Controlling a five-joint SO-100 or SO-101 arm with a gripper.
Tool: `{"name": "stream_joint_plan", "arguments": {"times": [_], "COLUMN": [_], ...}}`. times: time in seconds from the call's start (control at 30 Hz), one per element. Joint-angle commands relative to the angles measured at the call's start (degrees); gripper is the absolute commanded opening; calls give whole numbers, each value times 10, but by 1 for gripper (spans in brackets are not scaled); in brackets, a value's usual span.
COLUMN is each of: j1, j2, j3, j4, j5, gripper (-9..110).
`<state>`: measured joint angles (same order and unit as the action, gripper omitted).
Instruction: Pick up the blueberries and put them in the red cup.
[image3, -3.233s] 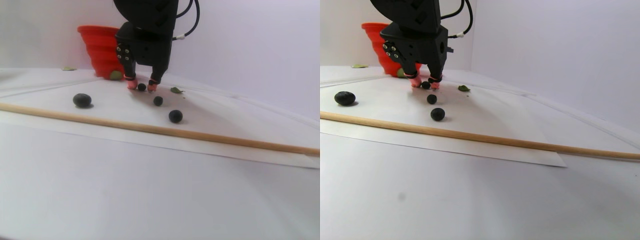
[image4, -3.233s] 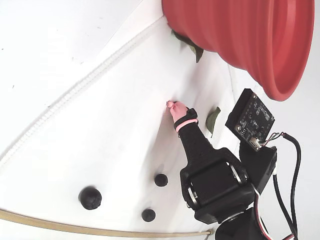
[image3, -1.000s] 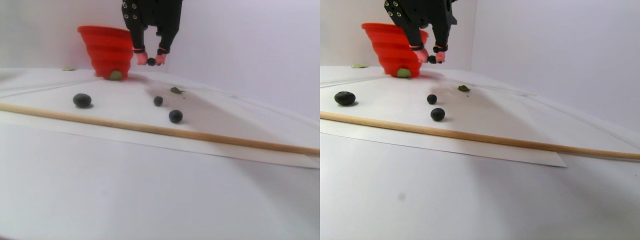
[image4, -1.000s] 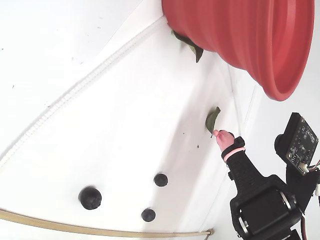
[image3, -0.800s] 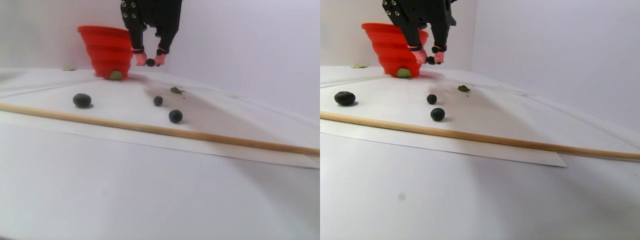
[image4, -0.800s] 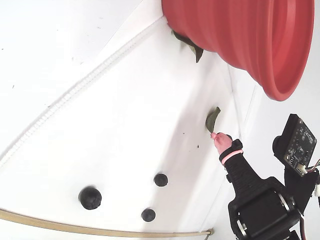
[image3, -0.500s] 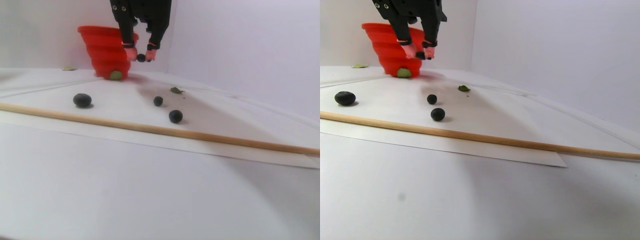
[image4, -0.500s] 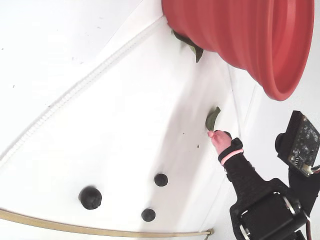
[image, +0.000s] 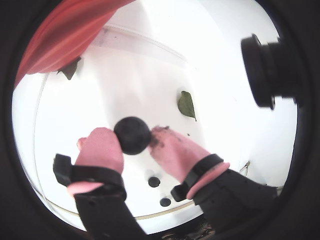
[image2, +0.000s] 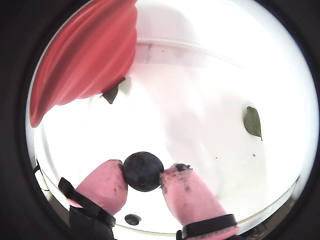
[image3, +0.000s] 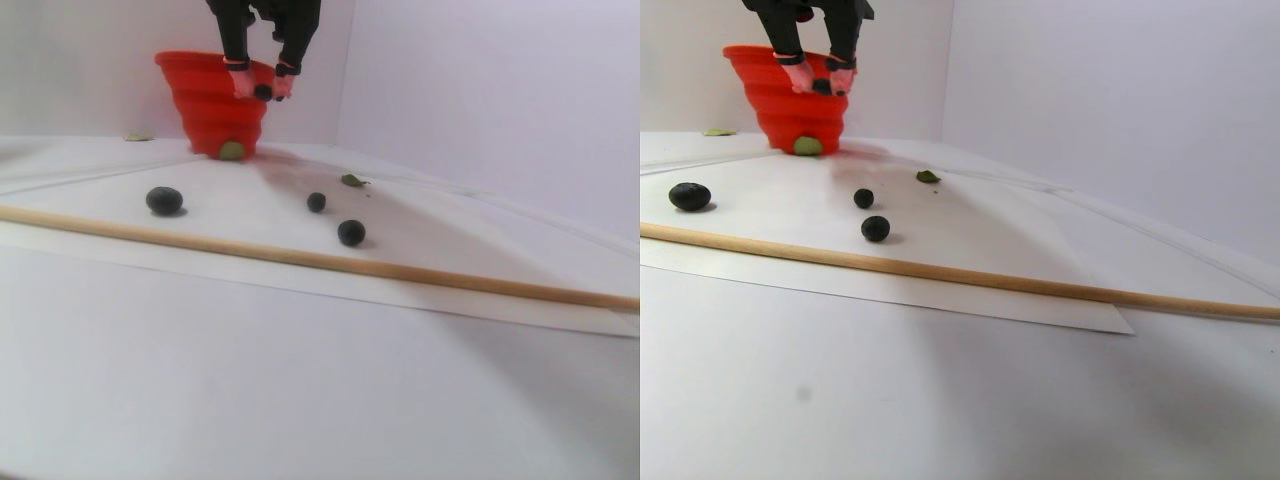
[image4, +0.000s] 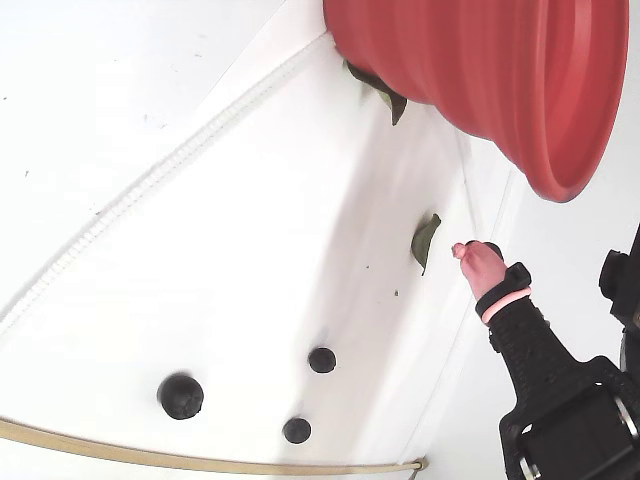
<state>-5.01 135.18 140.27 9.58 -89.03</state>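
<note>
Pink-tipped fingers (image2: 144, 182) clamped on one small round dark blueberry (image2: 143, 171), raised clear of the white desk (image3: 300, 380)

In the stereo pair view the held berry hangs before the far-left large ridged red plastic cup (image3: 205, 100); three loose blueberries (image3: 351, 232) lie beyond a long wooden rod (image3: 400, 272)

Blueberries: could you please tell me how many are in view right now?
4. One blueberry is pinched in the gripper beside the red cup. Three lie on the white sheet: the big one and two small. Any inside the cup are hidden.
</note>
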Motion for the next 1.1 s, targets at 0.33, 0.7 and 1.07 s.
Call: {"name": "stream_joint_plan", "arguments": {"times": [0.33, 0.7, 1.07], "j1": [-23, -41, -58], "j2": [91, 103, 111], "j3": [-91, -109, -124], "j4": [43, 69, 75], "j5": [-7, -8, -11], "gripper": [13, 13, 13]}}
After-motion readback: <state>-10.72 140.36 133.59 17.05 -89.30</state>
